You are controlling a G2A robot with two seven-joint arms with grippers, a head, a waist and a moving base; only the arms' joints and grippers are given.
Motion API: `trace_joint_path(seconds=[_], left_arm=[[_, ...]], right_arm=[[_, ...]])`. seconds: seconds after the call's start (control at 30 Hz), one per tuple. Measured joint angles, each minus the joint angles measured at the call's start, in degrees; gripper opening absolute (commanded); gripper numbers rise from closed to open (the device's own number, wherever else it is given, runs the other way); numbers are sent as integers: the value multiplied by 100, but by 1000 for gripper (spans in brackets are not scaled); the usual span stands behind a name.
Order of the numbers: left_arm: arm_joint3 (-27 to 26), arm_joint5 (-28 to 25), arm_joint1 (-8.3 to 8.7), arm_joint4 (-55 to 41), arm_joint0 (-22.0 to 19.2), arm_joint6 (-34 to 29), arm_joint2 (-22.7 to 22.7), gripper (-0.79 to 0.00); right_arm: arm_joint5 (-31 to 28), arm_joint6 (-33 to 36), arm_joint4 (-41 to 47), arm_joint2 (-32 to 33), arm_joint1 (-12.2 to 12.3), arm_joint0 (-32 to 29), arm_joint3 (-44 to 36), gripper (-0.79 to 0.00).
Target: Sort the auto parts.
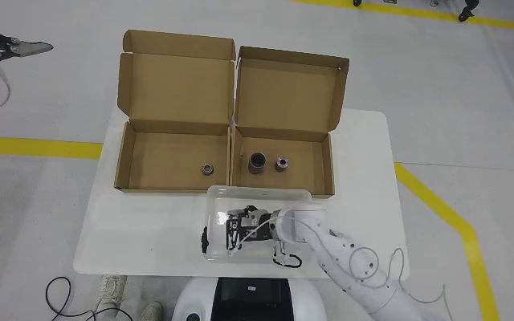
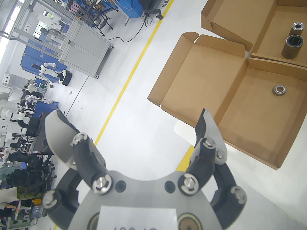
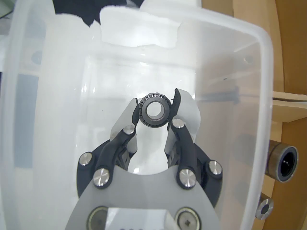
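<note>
Slippage risk: right gripper clamps the round bearing inside the clear bin; a jerky lift could drop it.

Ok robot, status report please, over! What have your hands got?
Right gripper shut on a bearing, inside the clear bin. Left gripper open, holding nothing. A second bearing lies in the left box. Nothing blocking but the bin wall.

Dark roller bearing sits clamped between the right tool's pads inside the clear bin, bore end-on to the wrist camera. Silver bearing lies flat in the left carton. Dark sleeve and smaller steel bushing stand upright, near but apart, in the right carton.
</note>
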Motion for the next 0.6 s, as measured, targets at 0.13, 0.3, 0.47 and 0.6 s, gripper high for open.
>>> trace_joint_path(seconds=[0.13, 0.3, 0.47, 0.6], left_arm=[[0, 0, 0, 0, 0, 0, 0, 0], [0, 0, 0, 0, 0, 0, 0, 0], [0, 0, 0, 0, 0, 0, 0, 0], [0, 0, 0, 0, 0, 0, 0, 0]], right_arm=[[-49, -276, 130, 186, 60, -66, -200, -785], [-108, -741, 321, 413, 128, -129, -493, -785], [-77, -1080, 385, 507, 165, -147, -696, -785], [14, -1678, 624, 585, 171, -126, -887, -785]])
